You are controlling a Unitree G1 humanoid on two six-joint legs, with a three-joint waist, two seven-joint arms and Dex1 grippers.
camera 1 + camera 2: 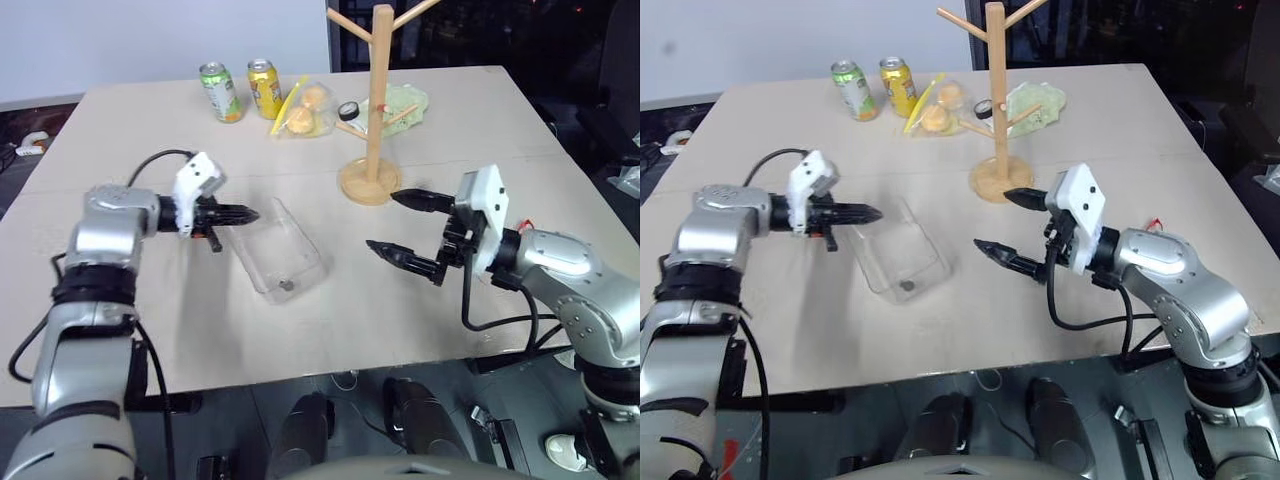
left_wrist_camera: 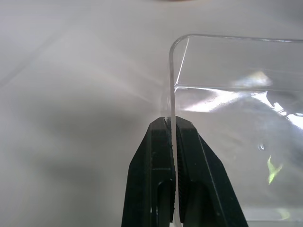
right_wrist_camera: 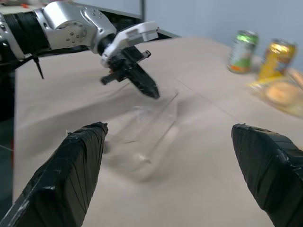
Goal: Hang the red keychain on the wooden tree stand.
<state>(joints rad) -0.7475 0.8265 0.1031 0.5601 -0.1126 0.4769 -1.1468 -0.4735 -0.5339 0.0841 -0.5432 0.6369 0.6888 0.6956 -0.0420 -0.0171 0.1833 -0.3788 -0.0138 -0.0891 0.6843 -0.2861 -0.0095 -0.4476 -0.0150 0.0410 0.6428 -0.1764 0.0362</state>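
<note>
1. The right gripper (image 1: pixel 400 225) hovers above the table (image 1: pixel 480 120), jaws spread wide with nothing between them.
2. The left gripper (image 1: pixel 250 213) is clamped on the rim of a clear plastic tray (image 1: pixel 290 250) (a small dark object (image 1: pixel 286 285) lies inside; whether it is the red keychain cannot be told).
3. The wooden tree stand (image 1: pixel 375 100) stands upright beyond the right gripper.
4. Farthest back are two soda cans (image 1: pixel 242 90) and bagged food (image 1: pixel 308 110).
</note>
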